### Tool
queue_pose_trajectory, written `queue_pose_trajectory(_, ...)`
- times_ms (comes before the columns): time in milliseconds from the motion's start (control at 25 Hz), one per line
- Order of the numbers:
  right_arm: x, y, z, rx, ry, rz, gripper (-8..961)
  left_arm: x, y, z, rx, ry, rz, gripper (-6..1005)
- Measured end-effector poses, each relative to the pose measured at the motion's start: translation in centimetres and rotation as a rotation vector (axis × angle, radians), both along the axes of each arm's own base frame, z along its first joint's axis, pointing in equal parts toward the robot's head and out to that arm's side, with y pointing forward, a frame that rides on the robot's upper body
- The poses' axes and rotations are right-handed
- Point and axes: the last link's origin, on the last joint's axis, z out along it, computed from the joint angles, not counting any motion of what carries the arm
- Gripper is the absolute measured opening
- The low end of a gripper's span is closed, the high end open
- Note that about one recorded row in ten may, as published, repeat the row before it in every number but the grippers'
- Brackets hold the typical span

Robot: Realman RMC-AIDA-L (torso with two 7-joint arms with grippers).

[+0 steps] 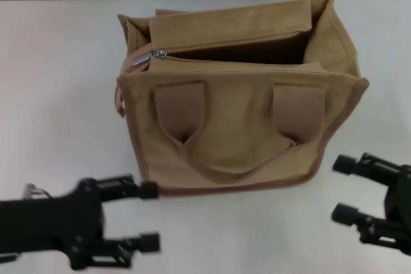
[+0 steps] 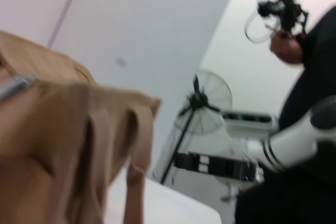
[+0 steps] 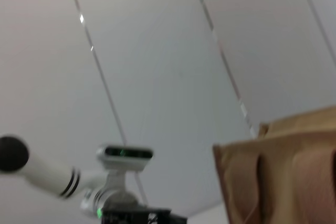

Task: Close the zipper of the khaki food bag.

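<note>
Centre of the head view: khaki food bag (image 1: 241, 104) stands upright on the white desk (image 1: 58, 62), handle side toward the robot, top flap toward the upper edge of the frame.

- Zipper (image 1: 192, 52) not closed — the top gapes wide, dark interior visible across most of the bag's width.
- Silver slider (image 1: 146, 57) sits at the upper-left corner of the bag, at the start of its run. Judging by that, nothing of the closing is done yet.
- Left gripper (image 1: 149, 216) is in the lower left of the frame, jaws spread apart, holding nothing, just below the bag's bottom-left corner and not touching it.
- Right gripper (image 1: 343, 188) is in the lower right, jaws likewise apart and empty, just off the bag's lower-right corner.
- Left wrist view shows the bag close up, with the slider's metal at the frame's left edge.

Left to do, as I read it — grab the pull tab, probably steady the bag with the other arm, then drag the slider the full length toward the right end. Whole job remains.
</note>
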Motion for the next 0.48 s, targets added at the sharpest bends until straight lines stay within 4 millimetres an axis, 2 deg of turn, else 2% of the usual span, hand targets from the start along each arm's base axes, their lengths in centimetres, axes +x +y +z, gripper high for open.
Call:
queue_pose_trajectory(200, -0.5, 1.5, -0.8, -0.086, -0.103, 0.069, 771, 0.4, 0.2, -1.8, -0.004, 0.06, -0.081, 798)
queue_pose_trajectory(480, -1.8, 3.0, -2.5, -0.202, -0.207, 0.172, 764, 0.7, 0.7, -1.7, -0.007, 0.079, -0.11, 799)
